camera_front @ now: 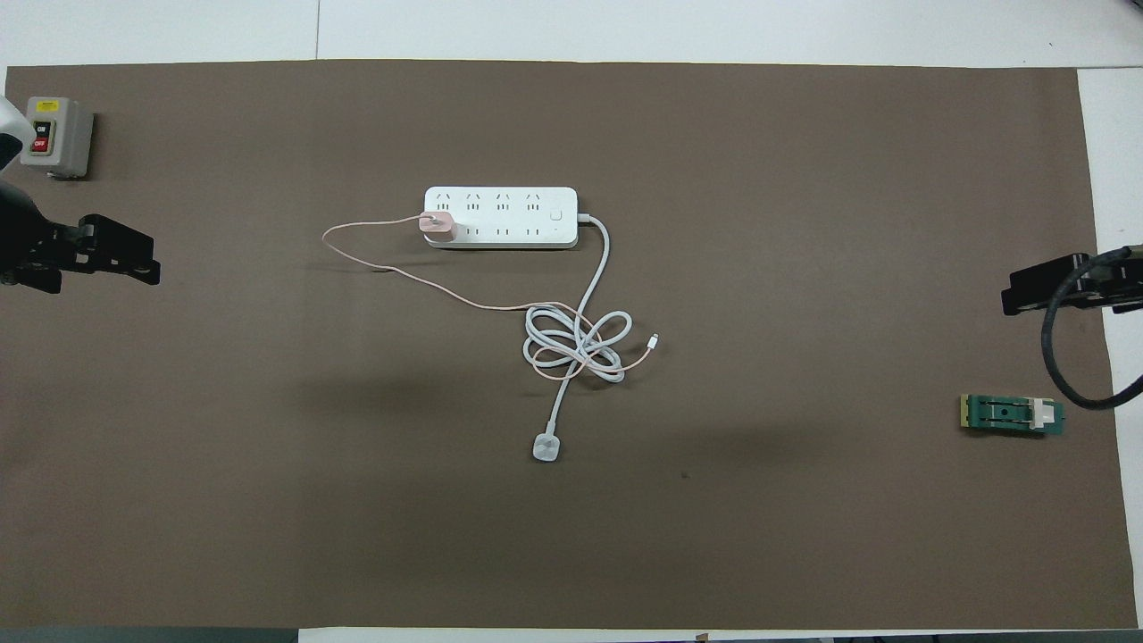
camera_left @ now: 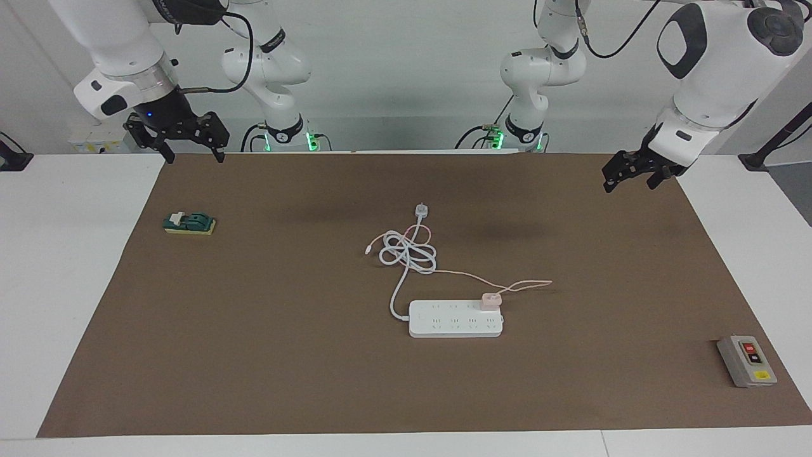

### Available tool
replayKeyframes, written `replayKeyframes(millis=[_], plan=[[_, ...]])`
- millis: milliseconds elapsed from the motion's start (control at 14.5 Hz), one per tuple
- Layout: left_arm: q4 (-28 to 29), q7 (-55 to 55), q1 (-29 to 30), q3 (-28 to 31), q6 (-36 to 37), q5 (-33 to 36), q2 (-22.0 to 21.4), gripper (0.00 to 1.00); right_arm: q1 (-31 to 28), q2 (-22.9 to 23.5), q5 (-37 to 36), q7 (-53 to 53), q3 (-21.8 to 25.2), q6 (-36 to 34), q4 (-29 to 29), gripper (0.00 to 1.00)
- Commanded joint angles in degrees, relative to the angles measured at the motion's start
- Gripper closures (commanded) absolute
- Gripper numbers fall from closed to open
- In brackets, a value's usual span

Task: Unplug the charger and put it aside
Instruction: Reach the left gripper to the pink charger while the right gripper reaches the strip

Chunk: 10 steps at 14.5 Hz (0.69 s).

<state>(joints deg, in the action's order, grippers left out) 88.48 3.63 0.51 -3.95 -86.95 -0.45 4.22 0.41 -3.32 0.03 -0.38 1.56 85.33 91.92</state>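
Hanging raised over the mat's edge at the left arm's end of the table: left gripper (camera_left: 634, 178), fingers apart, nothing between them. Hanging likewise over the mat's edge at the right arm's end: right gripper (camera_left: 190, 149), fingers spread wide, nothing held. Both well apart from the task's thing.

Resting mid-mat, well clear of every edge of the brown mat (camera_left: 254, 355): white power strip (camera_left: 455, 318), lying flat and lengthwise along the table. Plugged into the strip's end socket toward the left arm's end, in the row nearer to the robots: charger (camera_left: 491, 300), a small pale-pink cube standing upright. Looping out from it toward the left arm's end, then running back toward the robots: thin pink cable (camera_left: 469, 275), tangled into the coil of the strip's thick white cord (camera_left: 409, 254), free tip poking out of the coil. Lying nearer to the robots than the coil: white round plug (camera_left: 422, 210).

Sitting near the mat's corner at the left arm's end, along the edge farthest from the robots: grey switch box (camera_left: 746, 361) with red and black buttons. Sitting near the mat's edge at the right arm's end: small green block (camera_left: 189, 223) on a yellow base.

Nothing over or around the charger.
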Motion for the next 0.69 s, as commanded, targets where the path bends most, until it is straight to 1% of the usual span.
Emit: replayKeyframes(millis=[0, 413, 619], plan=[[-1.2, 0.1, 0.1, 0.3, 0.6, 0.8, 0.6, 0.00, -0.8, -1.0, 0.5, 0.3, -0.4, -0.7, 0.9, 0.00], [-1.3, 1.5, 0.0, 0.4, 0.7, 0.6, 0.6, 0.00, -0.9, -1.1, 0.6, 0.6, -0.3, -1.0, 0.9, 0.00], [-1.3, 7.3, -0.5, 0.3, 0.6, 0.4, 0.8, 0.00, -1.0, -1.4, 0.5, 0.3, -0.3, -1.0, 0.8, 0.00]])
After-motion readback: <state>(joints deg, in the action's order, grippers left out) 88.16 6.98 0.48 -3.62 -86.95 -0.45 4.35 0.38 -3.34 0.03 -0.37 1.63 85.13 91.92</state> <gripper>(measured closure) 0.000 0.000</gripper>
